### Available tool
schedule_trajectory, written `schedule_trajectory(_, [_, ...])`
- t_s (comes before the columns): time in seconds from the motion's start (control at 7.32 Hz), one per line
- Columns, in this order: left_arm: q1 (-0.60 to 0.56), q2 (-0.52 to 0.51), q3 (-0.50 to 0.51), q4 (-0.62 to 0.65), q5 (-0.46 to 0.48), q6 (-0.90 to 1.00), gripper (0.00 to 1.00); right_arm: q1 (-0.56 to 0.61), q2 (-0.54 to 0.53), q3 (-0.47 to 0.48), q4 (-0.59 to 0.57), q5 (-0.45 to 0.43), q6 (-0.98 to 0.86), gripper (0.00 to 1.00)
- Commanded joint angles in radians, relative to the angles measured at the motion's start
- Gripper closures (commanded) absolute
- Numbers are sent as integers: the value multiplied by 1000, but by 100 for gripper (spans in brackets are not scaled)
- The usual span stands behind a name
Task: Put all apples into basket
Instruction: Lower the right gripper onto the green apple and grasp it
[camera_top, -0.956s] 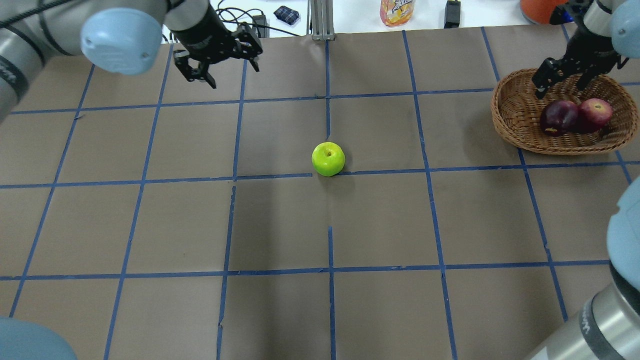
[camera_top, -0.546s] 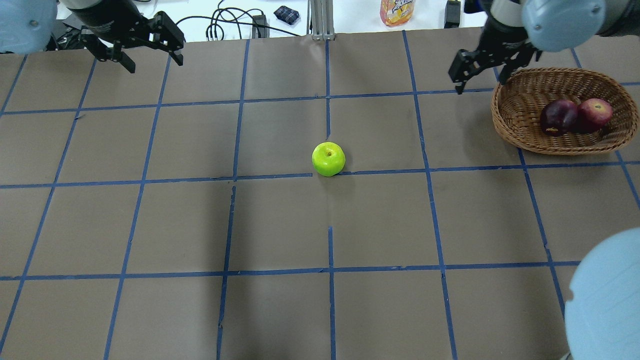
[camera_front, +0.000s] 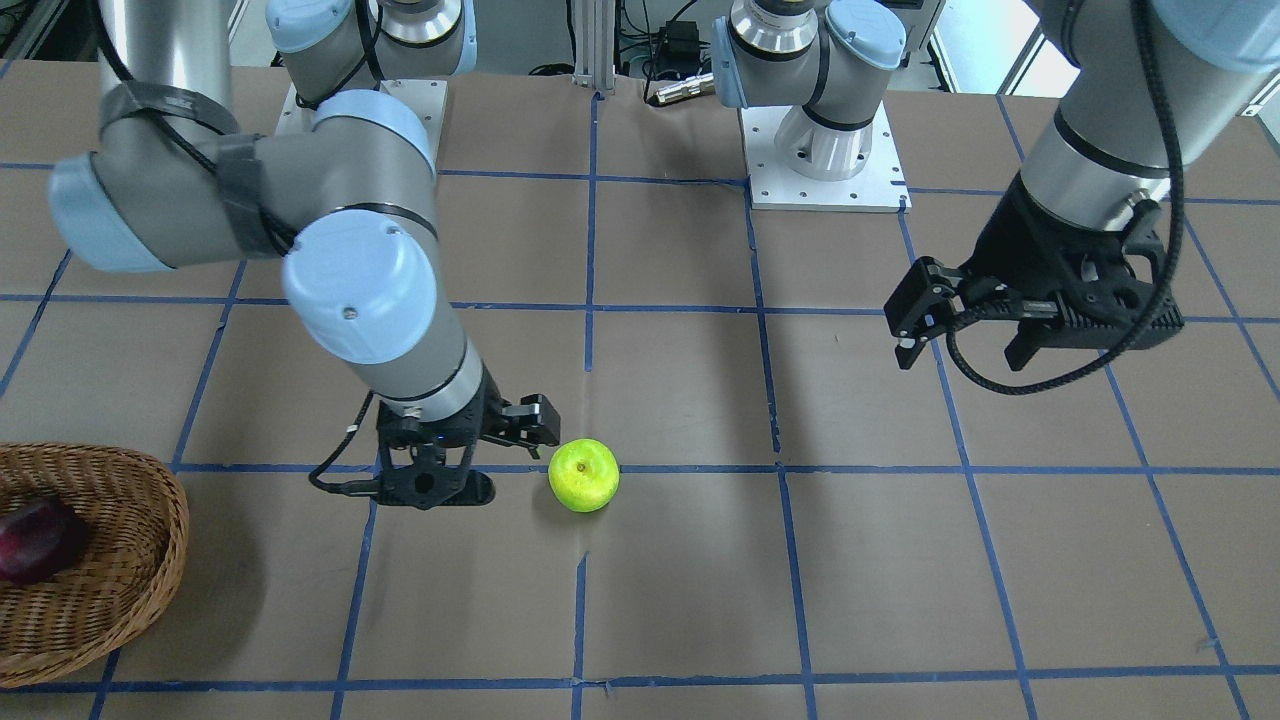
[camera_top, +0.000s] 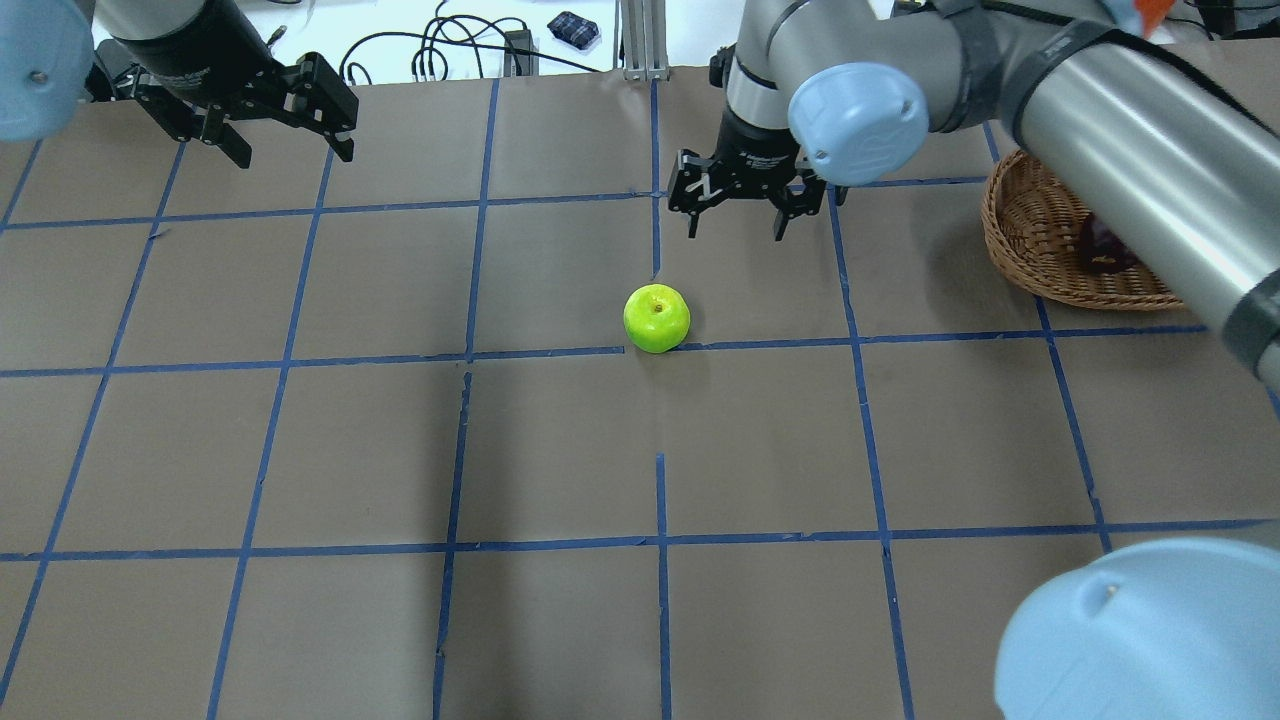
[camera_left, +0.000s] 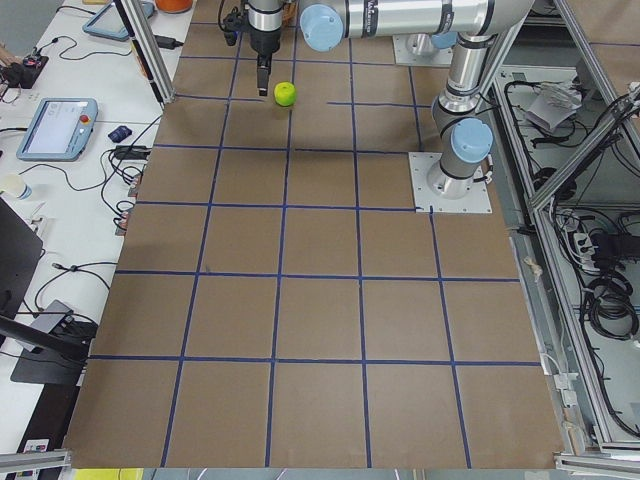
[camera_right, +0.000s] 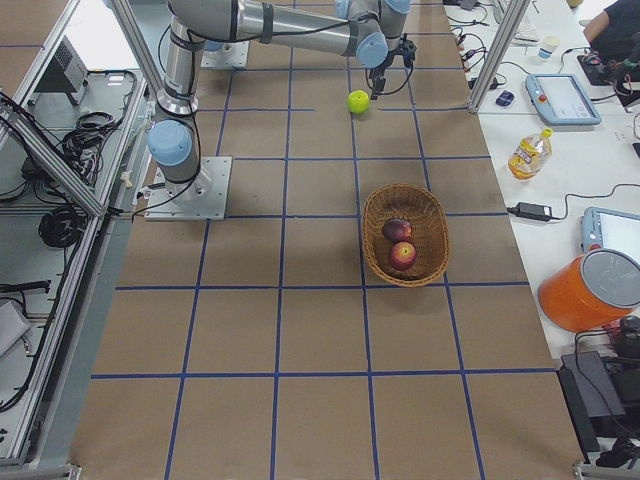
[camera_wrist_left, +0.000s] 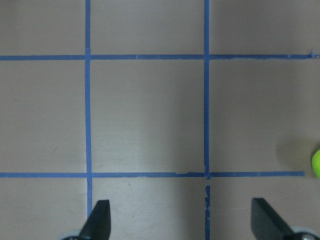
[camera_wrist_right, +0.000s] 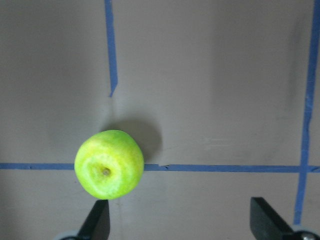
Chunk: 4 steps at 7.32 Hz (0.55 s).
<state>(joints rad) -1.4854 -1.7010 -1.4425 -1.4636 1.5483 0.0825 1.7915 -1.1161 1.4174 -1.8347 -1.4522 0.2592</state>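
Taped-grid table (camera_top: 300, 450): the only loose item was the green apple (camera_top: 657, 318), roughly mid-table, stem end up. Right arm (camera_top: 1100, 110) was stretched out toward that apple. Wicker basket (camera_right: 366, 235) sat well apart from the green apple, off to the robot's right, with the maroon apple (camera_right: 396, 229) and red apple (camera_right: 403, 255) touching each other inside it. So two of three done, by my read.

Right gripper (camera_top: 736, 226) hovered near the green apple, to the robot's right of it, jaws spread wide, nothing in them. Apple wasn't between them; the wrist view had it just off one fingertip (camera_wrist_right: 97, 222). Left gripper (camera_top: 295, 152) was likewise spread and empty, well apart from the green apple, to the robot's left.

Handling guess: light, firm, smooth-skinned and round, so it would roll if one finger clipped it first. Centre over the stem, pinch across the widest girth.
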Motion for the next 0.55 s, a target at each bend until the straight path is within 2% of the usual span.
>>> schedule_trajectory(0.0, [-33,17,10,-9,-25,-59,0,83,85,-1,-76,3,130,0])
schedule_trajectory(0.41, [-33,32,1,-17,-27,-70,0,114,142,2,-104,-10,186,0])
